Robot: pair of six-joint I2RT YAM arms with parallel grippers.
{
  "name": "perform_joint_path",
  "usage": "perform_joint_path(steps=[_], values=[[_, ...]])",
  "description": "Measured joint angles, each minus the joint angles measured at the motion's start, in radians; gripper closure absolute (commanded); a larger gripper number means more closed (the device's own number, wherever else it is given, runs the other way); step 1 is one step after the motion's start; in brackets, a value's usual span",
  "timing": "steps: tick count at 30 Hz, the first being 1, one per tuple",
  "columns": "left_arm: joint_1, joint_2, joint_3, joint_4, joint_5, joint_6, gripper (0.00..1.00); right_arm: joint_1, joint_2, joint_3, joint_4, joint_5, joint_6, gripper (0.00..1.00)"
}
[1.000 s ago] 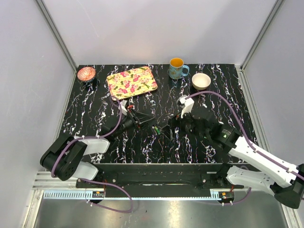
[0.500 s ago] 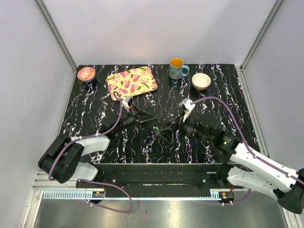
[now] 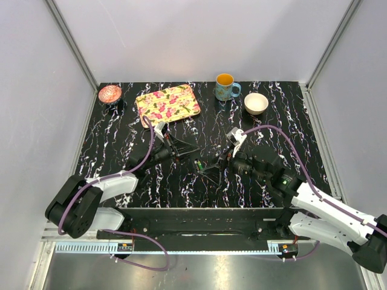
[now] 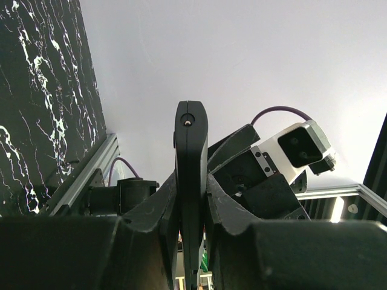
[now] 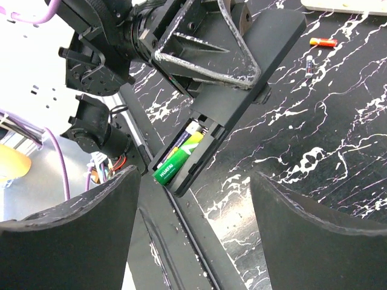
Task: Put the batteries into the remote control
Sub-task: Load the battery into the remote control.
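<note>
The remote control [image 5: 254,72], a slim black bar, is held off the table with my left gripper [image 4: 191,181] shut on it; in the left wrist view it shows edge-on [image 4: 190,139] between the fingers. Its open compartment holds a green battery [image 5: 174,164] and a second battery with a yellow and blue casing [image 5: 192,129]. From above, the green battery [image 3: 198,164] marks the remote's near end. My right gripper [image 5: 195,176] stands open, jaws wide, just short of that end and holding nothing. Two loose batteries lie on the table: a red one [image 5: 323,41] and a small pale one [image 5: 309,63].
A floral tray [image 3: 168,104] sits at the back left with a pink bowl [image 3: 110,93] beside it. A blue mug [image 3: 226,87] and a white bowl [image 3: 256,103] stand at the back right. The table top lies under my right gripper.
My right gripper has turned and come in toward the remote's open end. My left gripper has shifted slightly away from the near edge, the remote still in it.
</note>
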Motion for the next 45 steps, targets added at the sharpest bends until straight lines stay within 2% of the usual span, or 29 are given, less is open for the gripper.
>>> perform_joint_path(steps=[26, 45], values=[[-0.016, -0.015, 0.000, -0.014, -0.005, 0.001, 1.00, -0.048, 0.037, -0.021, 0.030, -0.071, 0.016, 0.24], [-0.032, -0.047, 0.000, -0.032, -0.051, 0.020, 1.00, -0.106, 0.083, -0.027, 0.088, -0.189, 0.089, 0.29]])
